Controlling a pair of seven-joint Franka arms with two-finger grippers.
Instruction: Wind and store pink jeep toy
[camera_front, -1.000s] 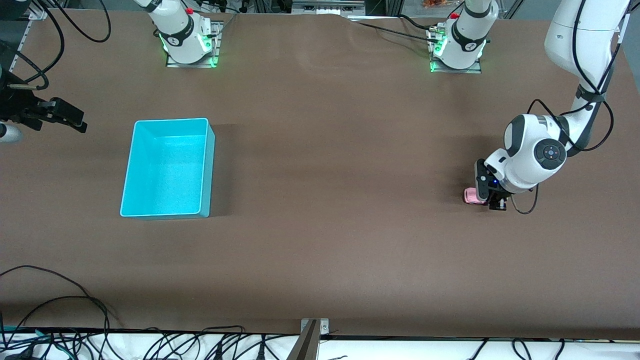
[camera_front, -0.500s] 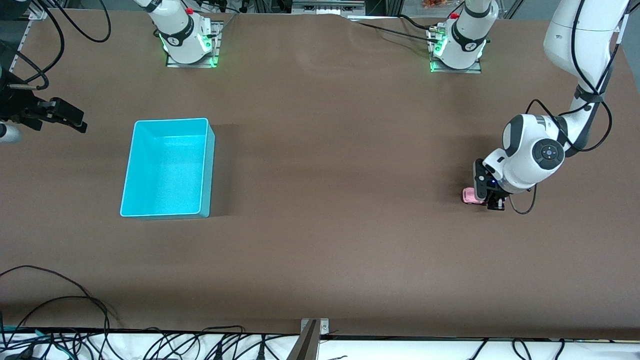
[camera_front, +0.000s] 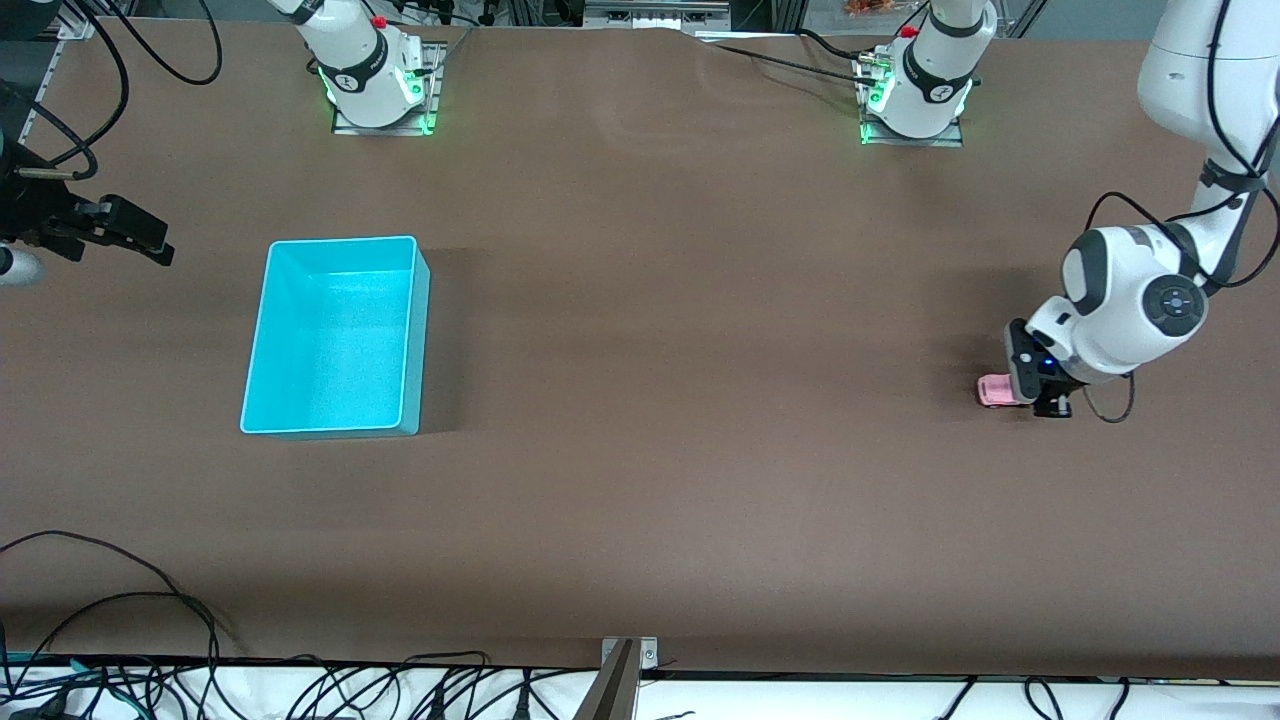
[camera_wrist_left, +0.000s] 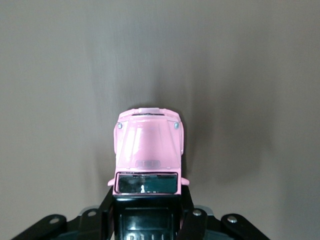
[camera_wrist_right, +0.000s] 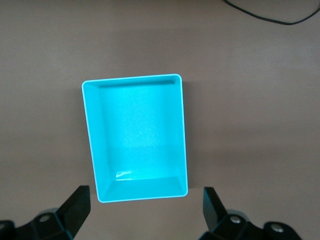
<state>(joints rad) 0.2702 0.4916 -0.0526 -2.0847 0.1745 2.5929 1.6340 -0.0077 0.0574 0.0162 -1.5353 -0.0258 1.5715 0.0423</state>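
The pink jeep toy (camera_front: 993, 391) (camera_wrist_left: 149, 150) sits low at the table surface near the left arm's end. My left gripper (camera_front: 1030, 386) (camera_wrist_left: 147, 209) is shut on its black roof end, and the pink hood points away from the wrist. Its wheels are hidden. The turquoise bin (camera_front: 340, 240) (camera_wrist_right: 92, 140) stands with nothing in it toward the right arm's end. My right gripper (camera_front: 140, 238) (camera_wrist_right: 145, 210) hangs open and high over the table beside the bin, holding nothing; this arm waits.
Brown table surface (camera_front: 680, 400) lies between the bin and the jeep. The two arm bases (camera_front: 378, 90) (camera_front: 915, 95) stand along the edge farthest from the front camera. Loose cables (camera_front: 120, 610) lie along the nearest edge.
My left gripper has drawn the pink jeep along the table toward the left arm's end. The right arm and the bin have not moved.
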